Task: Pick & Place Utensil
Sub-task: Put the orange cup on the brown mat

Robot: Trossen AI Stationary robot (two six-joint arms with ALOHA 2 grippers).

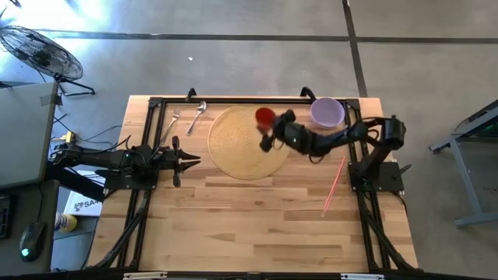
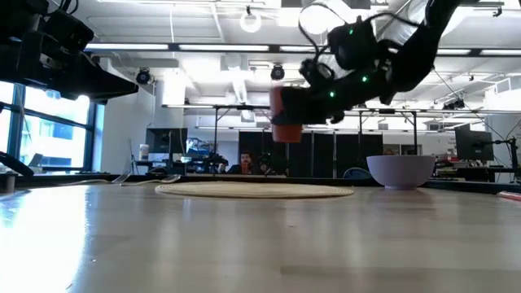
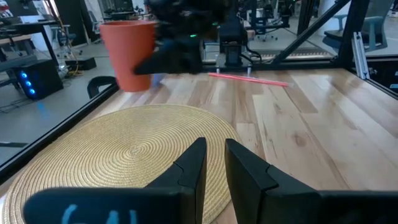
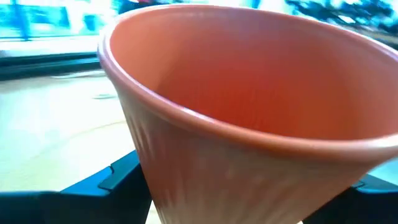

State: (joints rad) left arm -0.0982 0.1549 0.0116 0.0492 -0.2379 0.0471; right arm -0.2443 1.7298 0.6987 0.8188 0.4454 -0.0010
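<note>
The right gripper [image 1: 270, 134] is clenched on a red plastic cup [image 1: 264, 117], holding it in the air above the far edge of the round woven straw placemat [image 1: 241, 148]. The low view shows the cup [image 2: 286, 114] hanging well clear of the mat [image 2: 254, 190], roughly upright with its mouth upward and perhaps slightly tilted. Its long axis runs close to vertical. The right wrist view is filled by the cup's open rim [image 4: 249, 93], with dark fingers [image 4: 118, 180] pressed on either side of the wall lower down. Gripping the side wall leaves the base free, which looks suited to setting the cup down flat on the mat or the worktop [image 1: 257, 218].

The task names a utensil, yet the arm carries a cup. The metal fork [image 1: 173, 122] and metal spoon [image 1: 197, 115] lie side by side near the worktop's far left corner, just beyond the mat's left edge, with their handles pointing toward the near side and leaning a little leftward. Neither gripper touches them.

A lilac plastic bowl [image 1: 327, 112] sits at the far right corner, close to the right arm's base. A thin pink straw [image 1: 335, 183] lies along the right edge, its long axis running near to far with a slight slant.

The left gripper [image 1: 189, 161] waits at the left edge, level with the mat's middle, pointing toward the mat. Its fingers [image 3: 249, 177] stand nearly together with a narrow gap between them, holding nothing.
</note>
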